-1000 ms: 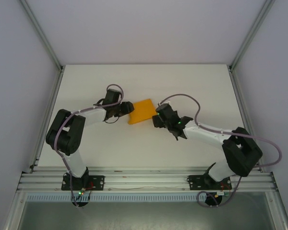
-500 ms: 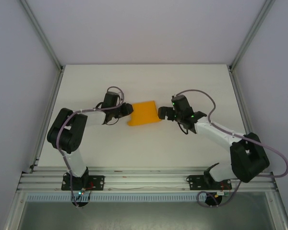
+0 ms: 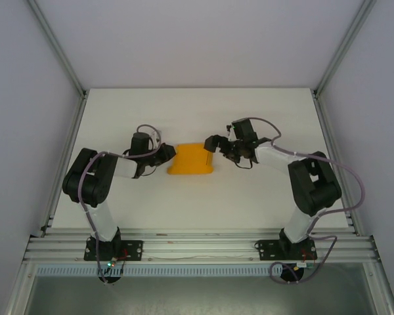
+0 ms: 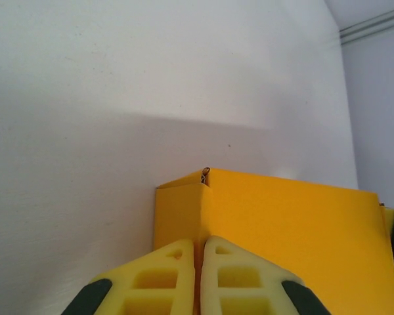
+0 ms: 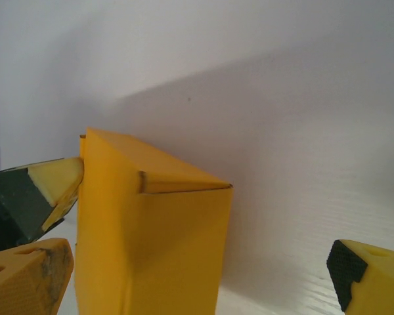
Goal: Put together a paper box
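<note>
The paper box [image 3: 192, 159] is seen on the white desk [image 3: 249, 111], roughly midway between the two arms, as a bright orange-yellow folded body and not a flat sheet. In the top view it is flanked by both claws, one at each end.

The left claw [image 3: 167, 156] is clenched. In the left wrist view its two yellow fingers [image 4: 174, 279] are pressed almost together, and a folded edge of the box is pinched in the narrow slit between them. The card is seen to rise beyond the fingertips to a sharp corner.

The right claw [image 3: 215, 146] is spread wide at the opposite end of the box. In the right wrist view the box is seen between its fingers, close beside one of them and well apart from the other. Whether the nearer finger is touching the card cannot be told. No grasp by this claw is shown. A small open seam is visible at the box's upper corner in that view.
</note>
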You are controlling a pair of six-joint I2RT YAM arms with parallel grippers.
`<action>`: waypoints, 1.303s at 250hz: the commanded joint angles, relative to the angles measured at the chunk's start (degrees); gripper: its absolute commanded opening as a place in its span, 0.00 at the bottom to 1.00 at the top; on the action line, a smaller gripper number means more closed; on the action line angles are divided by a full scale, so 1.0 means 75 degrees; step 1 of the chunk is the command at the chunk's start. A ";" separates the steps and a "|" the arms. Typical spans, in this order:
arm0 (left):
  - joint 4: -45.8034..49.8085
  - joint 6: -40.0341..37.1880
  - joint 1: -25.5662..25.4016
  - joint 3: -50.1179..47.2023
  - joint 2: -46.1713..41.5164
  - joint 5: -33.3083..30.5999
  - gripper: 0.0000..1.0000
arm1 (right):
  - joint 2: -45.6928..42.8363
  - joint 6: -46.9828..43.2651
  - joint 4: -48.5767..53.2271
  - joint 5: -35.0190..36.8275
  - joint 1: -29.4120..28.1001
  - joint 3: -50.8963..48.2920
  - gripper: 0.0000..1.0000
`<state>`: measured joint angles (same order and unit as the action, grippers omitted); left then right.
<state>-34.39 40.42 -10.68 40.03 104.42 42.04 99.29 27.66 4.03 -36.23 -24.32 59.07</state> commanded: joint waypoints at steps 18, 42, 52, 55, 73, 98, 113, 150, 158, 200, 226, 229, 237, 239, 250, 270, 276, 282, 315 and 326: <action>0.0179 0.0119 0.0053 -0.0297 0.0231 0.0107 0.10 | 0.0546 0.1006 -0.1024 -0.1518 -0.0001 0.0053 0.98; 0.0175 0.0127 0.0047 -0.0313 0.0161 0.0056 0.10 | 0.0929 0.1747 -0.2187 -0.2130 -0.0106 -0.0011 0.93; 0.0240 0.0058 0.0042 -0.0304 0.0109 0.0016 0.11 | 0.1047 0.1894 -0.2445 -0.2224 -0.0189 0.0038 0.91; 0.0266 0.0034 0.0041 -0.0305 0.0099 0.0010 0.11 | 0.1082 0.1910 -0.2467 -0.2240 -0.0213 0.0060 0.90; 0.0487 -0.0129 0.0041 -0.0235 -0.0003 -0.0072 0.14 | 0.1210 0.1934 -0.2402 -0.2263 -0.0289 0.0235 0.81; 0.0709 -0.0336 0.0031 -0.0124 -0.0223 -0.0056 0.23 | 0.1105 0.2077 -0.2455 -0.2194 -0.0295 0.0252 0.61; 0.0689 -0.0509 -0.0010 -0.0101 -0.0499 -0.0111 0.35 | 0.0919 0.2051 -0.2259 -0.2118 -0.0286 0.0257 0.53; 0.0957 -0.1890 -0.0369 0.0065 -0.1648 -0.0266 1.00 | 0.0315 0.1829 -0.0990 -0.1661 -0.0202 0.0303 0.49; 0.1281 -0.2401 -0.0527 0.0159 -0.1940 -0.0560 1.00 | 0.0193 0.1853 -0.0692 -0.1525 -0.0166 0.0331 0.49; 0.2697 -0.5408 -0.1837 0.0547 -0.3153 -0.2432 1.00 | 0.0078 0.2489 0.1363 -0.1569 0.0255 0.0847 0.48; 0.3613 -0.7514 -0.2669 0.0629 -0.3639 -0.2459 1.00 | 0.0063 0.2883 0.2551 -0.2000 0.0500 0.1250 0.48; 0.3696 -0.7708 -0.2749 0.0611 -0.3680 -0.2498 1.00 | 0.0063 0.2978 0.2671 -0.2103 0.0535 0.1300 0.48; 0.3856 -0.8139 -0.2897 0.0566 -0.3774 -0.2678 1.00 | 0.0040 0.3185 0.2874 -0.2477 0.0608 0.1364 0.46; 0.3888 -0.8219 -0.2923 0.0553 -0.3789 -0.2741 1.00 | 0.0025 0.3236 0.2887 -0.2589 0.0621 0.1377 0.46; 0.4000 -0.8516 -0.3035 0.0520 -0.3889 -0.3102 1.00 | -0.0066 0.3546 0.2938 -0.2979 0.0674 0.1364 0.45; 0.4362 -0.8671 -0.3105 0.0584 -0.4091 -0.3200 1.00 | -0.0308 0.3874 0.3192 -0.3109 0.0721 0.1374 0.44; 0.4498 -0.8750 -0.3137 0.0604 -0.4139 -0.3147 1.00 | -0.0349 0.3924 0.3296 -0.3149 0.0739 0.1400 0.44; 0.4614 -0.8845 -0.3188 0.0635 -0.4168 -0.3117 1.00 | -0.0360 0.3978 0.3397 -0.3224 0.0775 0.1444 0.44; 0.5807 -0.9425 -0.3482 0.1019 -0.4054 -0.3232 1.00 | -0.0211 0.4334 0.3447 -0.3894 0.0916 0.1522 0.41; 0.6080 -0.9540 -0.3538 0.1128 -0.3927 -0.3453 1.00 | -0.0161 0.4444 0.3424 -0.4113 0.0915 0.1523 0.40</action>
<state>0.97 -23.77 -35.44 44.93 74.17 19.92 98.50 56.64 26.74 -60.38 -18.17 68.84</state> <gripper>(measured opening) 0.995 0.451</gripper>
